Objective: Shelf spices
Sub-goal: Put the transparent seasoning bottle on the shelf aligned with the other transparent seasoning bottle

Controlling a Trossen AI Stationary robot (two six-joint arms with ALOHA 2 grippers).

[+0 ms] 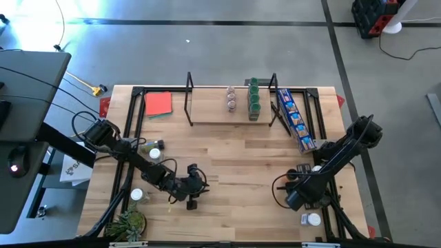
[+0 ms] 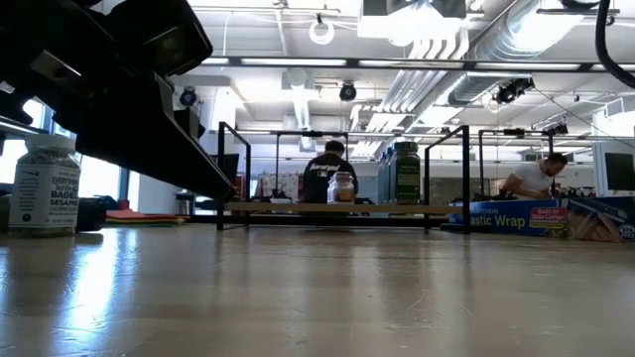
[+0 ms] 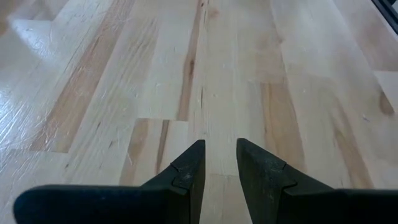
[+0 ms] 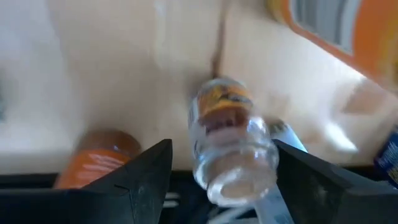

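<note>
At lower right, the right gripper [image 4: 217, 168], jaws apart, is lining up on a jar [image 4: 230, 146]; closing on it seems next.

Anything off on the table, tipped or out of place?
Mostly the jar between the right gripper's open fingers: it appears tilted, not upright. A long blue package leans against the shelf's right end. No spill visible.

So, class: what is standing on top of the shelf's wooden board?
On the shelf stand several spice jars: clear ones and green-capped ones. Any jars behind these cannot be counted in the low view.
</note>
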